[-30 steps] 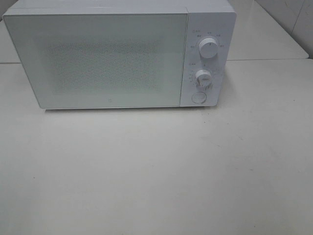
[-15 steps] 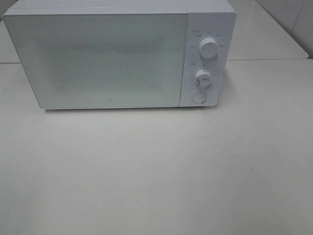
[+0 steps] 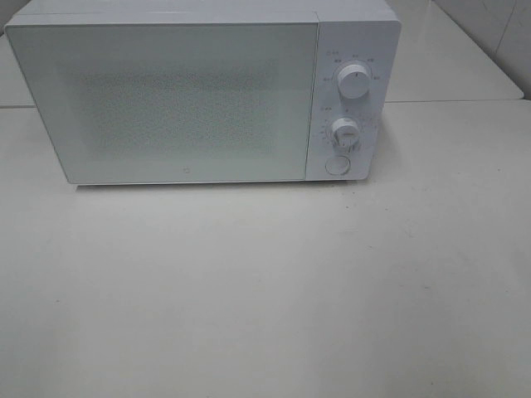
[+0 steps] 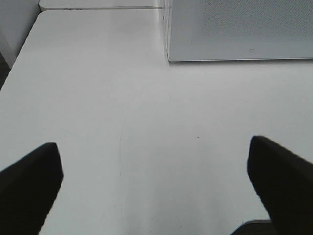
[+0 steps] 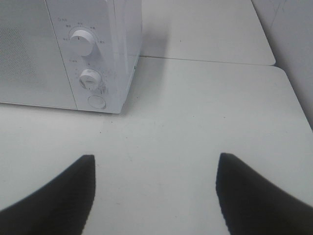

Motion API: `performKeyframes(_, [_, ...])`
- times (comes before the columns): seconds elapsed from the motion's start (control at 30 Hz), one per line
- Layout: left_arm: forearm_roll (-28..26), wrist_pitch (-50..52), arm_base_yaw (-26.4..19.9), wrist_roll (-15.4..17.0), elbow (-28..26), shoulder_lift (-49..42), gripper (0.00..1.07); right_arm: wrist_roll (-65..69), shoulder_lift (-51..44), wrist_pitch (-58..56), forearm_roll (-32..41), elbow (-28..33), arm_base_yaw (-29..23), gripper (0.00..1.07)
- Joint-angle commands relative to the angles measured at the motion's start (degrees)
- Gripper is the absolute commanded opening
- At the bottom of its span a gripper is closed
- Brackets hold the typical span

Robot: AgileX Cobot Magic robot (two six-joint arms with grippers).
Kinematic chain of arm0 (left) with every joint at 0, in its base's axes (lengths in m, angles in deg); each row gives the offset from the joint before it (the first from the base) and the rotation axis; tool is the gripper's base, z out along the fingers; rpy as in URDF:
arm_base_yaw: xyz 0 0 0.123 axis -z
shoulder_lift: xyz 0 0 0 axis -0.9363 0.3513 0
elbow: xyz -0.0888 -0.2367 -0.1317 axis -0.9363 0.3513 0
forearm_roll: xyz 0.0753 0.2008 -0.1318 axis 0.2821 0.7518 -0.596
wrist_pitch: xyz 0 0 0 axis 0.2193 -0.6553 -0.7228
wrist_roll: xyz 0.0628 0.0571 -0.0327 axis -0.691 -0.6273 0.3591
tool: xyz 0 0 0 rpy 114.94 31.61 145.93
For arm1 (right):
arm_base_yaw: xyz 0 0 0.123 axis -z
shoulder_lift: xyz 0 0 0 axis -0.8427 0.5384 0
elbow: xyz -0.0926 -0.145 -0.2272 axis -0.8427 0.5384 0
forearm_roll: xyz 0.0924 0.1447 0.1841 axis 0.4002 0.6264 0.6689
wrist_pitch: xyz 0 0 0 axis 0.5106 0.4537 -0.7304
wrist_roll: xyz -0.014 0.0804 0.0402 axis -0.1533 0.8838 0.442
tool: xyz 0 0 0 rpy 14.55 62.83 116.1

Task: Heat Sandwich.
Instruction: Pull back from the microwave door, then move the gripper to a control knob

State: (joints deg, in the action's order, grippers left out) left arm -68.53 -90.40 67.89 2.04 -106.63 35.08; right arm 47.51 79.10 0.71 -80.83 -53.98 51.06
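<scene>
Grippers, nearest the cameras: the left gripper (image 4: 154, 147) is spread wide with nothing between its dark fingers. The right gripper (image 5: 156, 156) is likewise released and empty. Both hang above bare table (image 3: 265, 290), short of the appliance.

Table surface: white and plain, with no food item on any part that the three views cover.

Microwave (image 3: 199, 91): it stands at the far side of the table with its front facing the arms. The door (image 3: 166, 99) is closed flush, and its speckled mesh panel gives no view of the inside. The control strip to the right of the door carries an upper dial (image 3: 354, 83), a lower dial (image 3: 345, 133) and a round button (image 3: 337, 165) beneath them. No door handle is visible, so the button is probably the door release.

Sandwich: not visible in any view. Whether it lies behind the closed door or off camera cannot be told.

Handling assessment, by judgement only: a sandwich is light, soft and layered, easily crushed and prone to shearing apart. It calls for a low hold across its two long sides, with the jaws closed only until they meet the bread. A hard squeeze or a hold on the top layer alone risks spilling the filling. Neither gripper can act on it until it is located, and the right gripper is the one nearer the controls.
</scene>
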Motion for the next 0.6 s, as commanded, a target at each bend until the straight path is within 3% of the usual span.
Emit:
performKeyframes(0.03, [-0.6,0.7,0.0,-0.2,0.1,-1.3,0.98,0.3,3.3,3.6,0.1,-0.2,0.5,0.68])
performKeyframes(0.6, [-0.6,0.7,0.0,-0.2,0.1,-1.3,0.98,0.4,21.9,14.7,0.1,-0.2,0.5,0.68])
